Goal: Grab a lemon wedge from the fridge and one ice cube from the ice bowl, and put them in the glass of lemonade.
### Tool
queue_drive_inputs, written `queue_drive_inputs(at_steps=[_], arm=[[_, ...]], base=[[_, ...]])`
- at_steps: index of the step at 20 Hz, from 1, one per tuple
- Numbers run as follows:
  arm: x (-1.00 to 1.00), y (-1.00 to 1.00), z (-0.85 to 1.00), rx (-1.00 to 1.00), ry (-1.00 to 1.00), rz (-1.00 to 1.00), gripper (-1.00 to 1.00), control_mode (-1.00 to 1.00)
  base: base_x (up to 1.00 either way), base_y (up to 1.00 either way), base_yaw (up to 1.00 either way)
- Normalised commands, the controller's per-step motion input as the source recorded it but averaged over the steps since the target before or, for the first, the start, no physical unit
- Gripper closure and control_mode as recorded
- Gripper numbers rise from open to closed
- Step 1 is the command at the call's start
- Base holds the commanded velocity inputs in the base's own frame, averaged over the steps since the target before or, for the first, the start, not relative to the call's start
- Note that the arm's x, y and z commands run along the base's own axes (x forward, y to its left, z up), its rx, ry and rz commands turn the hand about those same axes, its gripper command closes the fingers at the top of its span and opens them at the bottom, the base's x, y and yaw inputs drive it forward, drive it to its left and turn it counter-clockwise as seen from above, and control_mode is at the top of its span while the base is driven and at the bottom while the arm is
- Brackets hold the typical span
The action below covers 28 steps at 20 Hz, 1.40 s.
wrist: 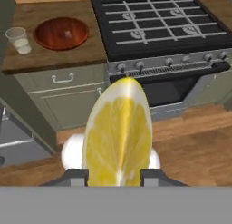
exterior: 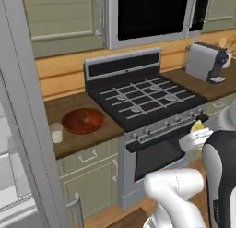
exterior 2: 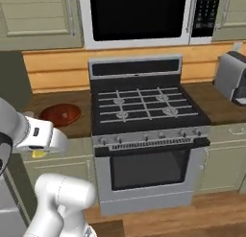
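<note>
A bright yellow lemon wedge stands between my fingertips, and my gripper is shut on it. From the left base view the gripper hangs in front of the oven door with the lemon wedge showing as a small yellow spot. The ice bowl, round and reddish-brown, sits on the wooden counter left of the stove and has a small pale cube in it. The glass of lemonade stands just left of the bowl. The fridge has a grey door edge along the left.
A black gas stove with an oven below stands right of the bowl. A microwave hangs above it. A grey appliance sits on the right counter. Pale green cabinets run under the counter, with wooden floor in front.
</note>
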Motion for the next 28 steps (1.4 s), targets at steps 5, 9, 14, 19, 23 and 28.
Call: queue_drive_inputs(at_steps=[5, 9, 14, 19, 23, 28], arm=[[0.0, 0.0, 0.0, 0.0, 0.0, 0.0, 1.0, 1.0], [0.0, 0.0, 0.0, 0.0, 0.0, 0.0, 1.0, 1.0], [0.0, 0.0, 0.0, 0.0, 0.0, 0.0, 1.0, 1.0], [0.0, 0.0, 0.0, 0.0, 0.0, 0.0, 1.0, 1.0], [0.0, 0.0, 0.0, 0.0, 0.0, 0.0, 1.0, 1.0], [0.0, 0.0, 0.0, 0.0, 0.0, 0.0, 1.0, 1.0]], base=[[0.36, -0.55, 0.77], [0.29, -0.13, 0.77], [0.29, -0.15, 0.63], [0.54, -0.13, 0.07], [0.95, -0.09, 0.02], [0.47, -0.08, 0.26]])
